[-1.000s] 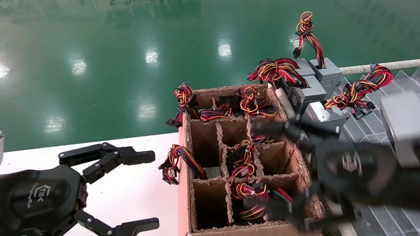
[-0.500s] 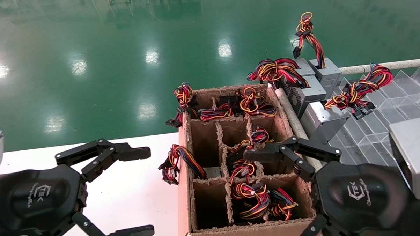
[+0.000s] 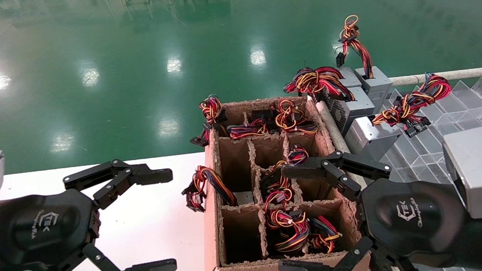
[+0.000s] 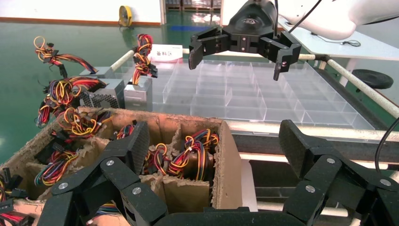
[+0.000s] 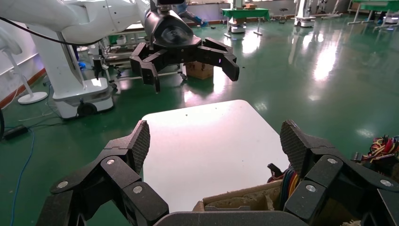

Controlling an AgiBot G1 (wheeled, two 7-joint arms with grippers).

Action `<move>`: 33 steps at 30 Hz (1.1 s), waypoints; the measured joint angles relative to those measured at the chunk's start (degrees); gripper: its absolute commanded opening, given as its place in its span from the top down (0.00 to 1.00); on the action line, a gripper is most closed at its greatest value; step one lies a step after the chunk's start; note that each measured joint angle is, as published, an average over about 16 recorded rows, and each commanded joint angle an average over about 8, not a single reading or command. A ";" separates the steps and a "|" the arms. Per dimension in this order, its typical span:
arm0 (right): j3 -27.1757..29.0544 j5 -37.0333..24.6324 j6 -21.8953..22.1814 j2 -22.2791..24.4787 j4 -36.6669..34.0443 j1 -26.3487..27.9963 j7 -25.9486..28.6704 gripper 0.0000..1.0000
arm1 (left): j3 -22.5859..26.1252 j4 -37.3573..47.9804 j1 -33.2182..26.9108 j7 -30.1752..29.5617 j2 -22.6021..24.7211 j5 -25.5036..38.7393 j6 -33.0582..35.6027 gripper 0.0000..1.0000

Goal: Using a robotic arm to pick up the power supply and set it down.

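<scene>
Right gripper (image 3: 300,217): spread wide and holding nothing, it hangs over the right column of the cardboard box (image 3: 211,216). In the head view 1 finger reaches across the middle-right cell and the other lies along the box's near edge.

Left gripper (image 3: 169,220): also spread wide and empty, hovering over the white table (image 3: 155,218) to the left of the box, well apart from any wires.

Power supply (image 3: 373,82): the small grey metal box with a slim upright stalk of red, yellow, orange and black wires stands at the far right, beyond the box's far right corner, beside the clear divided tray (image 3: 445,116). It is well apart from the right gripper's fingers (image 3: 306,173), lying past them and farther out; nothing touches it.

Neighbouring units (image 3: 352,103): grey boxes with thick coiled wire bundles (image 3: 315,78) sit just beside the power supply, between it and the cardboard box.

Cardboard box: divided into cells; several hold coiled wire bundles, and 2 in the left column show bare cardboard. Directly between the right gripper's fingers lies the near-right cell with its coloured coil (image 3: 304,229), below the fingers and not touching them.

Left wrist view: the right gripper (image 4: 240,49) shows farther off above the clear tray (image 4: 254,101), fingers parted.
</scene>
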 measured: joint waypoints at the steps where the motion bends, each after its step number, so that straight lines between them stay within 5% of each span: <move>1: -0.01 -0.02 0.02 -0.01 -0.04 0.03 -0.01 0.00 | 0.00 0.00 0.00 0.00 0.00 0.00 0.00 0.00; 33: -0.11 -0.27 0.21 -0.13 -0.43 0.33 -0.11 0.00 | 0.00 0.00 0.00 0.00 0.00 0.00 0.00 0.00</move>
